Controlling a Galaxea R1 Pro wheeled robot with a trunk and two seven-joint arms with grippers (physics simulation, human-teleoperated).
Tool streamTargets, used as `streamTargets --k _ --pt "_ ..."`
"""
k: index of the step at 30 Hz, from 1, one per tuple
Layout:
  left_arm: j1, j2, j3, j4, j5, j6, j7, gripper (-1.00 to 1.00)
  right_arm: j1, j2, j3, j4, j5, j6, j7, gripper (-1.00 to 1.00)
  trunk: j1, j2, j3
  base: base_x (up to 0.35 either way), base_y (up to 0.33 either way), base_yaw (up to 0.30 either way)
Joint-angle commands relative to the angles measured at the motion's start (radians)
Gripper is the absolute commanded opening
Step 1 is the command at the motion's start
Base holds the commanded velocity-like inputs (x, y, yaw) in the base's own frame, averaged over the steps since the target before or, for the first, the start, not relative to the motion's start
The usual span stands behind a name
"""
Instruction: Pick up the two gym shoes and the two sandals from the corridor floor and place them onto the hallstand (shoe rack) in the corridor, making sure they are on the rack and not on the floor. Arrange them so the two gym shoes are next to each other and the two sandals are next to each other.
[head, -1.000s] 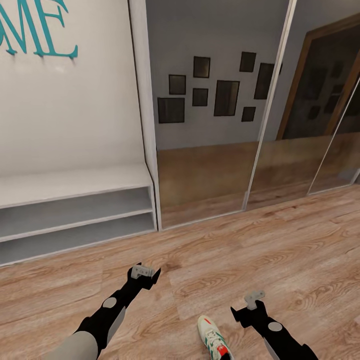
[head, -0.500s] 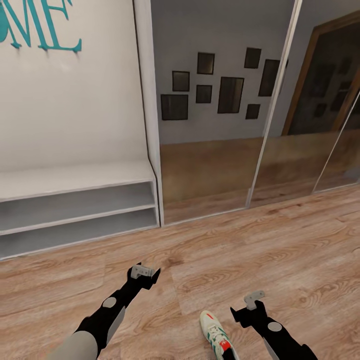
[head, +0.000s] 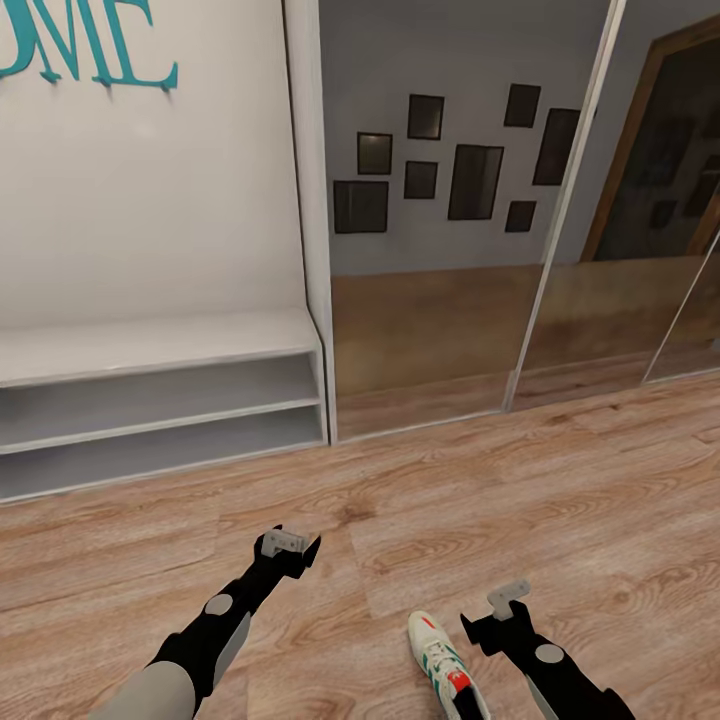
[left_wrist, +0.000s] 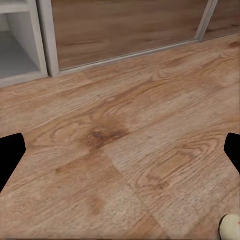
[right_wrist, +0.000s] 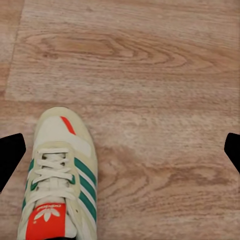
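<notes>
Large teal letters stand on the white wall panel above the low bench; the part I can read is "OME", with the first letter cut by the edge of the head view. On the gym shoe lying on the wood floor, the red-orange tongue patch carries a white trefoil logo under a small line of white lettering, too blurred to read for certain.

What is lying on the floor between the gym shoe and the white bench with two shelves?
Nothing: in the head view, bare wood floor runs from the gym shoe to the bench, though the left gripper hangs above that stretch.
</notes>
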Motion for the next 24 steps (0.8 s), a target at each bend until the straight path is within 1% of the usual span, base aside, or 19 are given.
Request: streamTargets --k 1,6,8,17,20,22,23,24 --pt "-0.001 -0.001 0.007 0.000 -0.010 -0.004 -0.003 1.00 0.000 -0.001 0.002 0.001 0.008 -0.003 0.001 1.00 0.004 -0.008 -0.004 0.000 0.000 0.006" --pt "-0.001 -0.001 0.007 0.000 -0.010 -0.004 -0.003 1.00 0.000 0.000 0.002 0.005 0.008 -0.004 0.001 1.00 0.023 -0.043 -0.020 0.000 0.000 0.003" --pt "-0.001 -0.001 0.007 0.000 -0.010 -0.004 -0.003 1.00 0.000 0.001 0.002 0.010 0.008 -0.005 0.000 1.00 0.024 -0.044 -0.028 0.000 0.000 0.001" --pt "-0.001 -0.001 0.007 0.000 -0.010 -0.004 -0.003 1.00 0.000 0.000 0.000 0.031 0.008 -0.057 0.000 1.00 0.028 -0.046 -0.062 0.000 0.000 0.000" --pt "-0.001 -0.002 0.007 0.000 -0.010 -0.004 -0.003 1.00 0.000 0.000 0.000 0.045 0.009 -0.090 -0.003 1.00 0.030 -0.047 -0.074 0.000 0.000 0.000" --pt "-0.001 -0.002 0.007 0.000 -0.010 -0.005 -0.003 1.00 0.001 0.000 0.001 0.067 0.008 -0.126 -0.010 1.00 0.031 -0.047 -0.082 0.000 0.000 0.000" --pt "-0.001 -0.001 0.007 0.000 -0.010 -0.005 -0.003 1.00 0.001 0.001 0.001 0.091 0.008 -0.164 -0.021 1.00 0.031 -0.047 -0.086 0.000 0.000 0.000" --pt "-0.001 -0.001 0.007 0.000 -0.010 -0.005 -0.003 1.00 0.001 0.001 0.001 0.099 0.008 -0.176 -0.026 1.00 0.031 -0.048 -0.089 0.000 0.000 0.000"
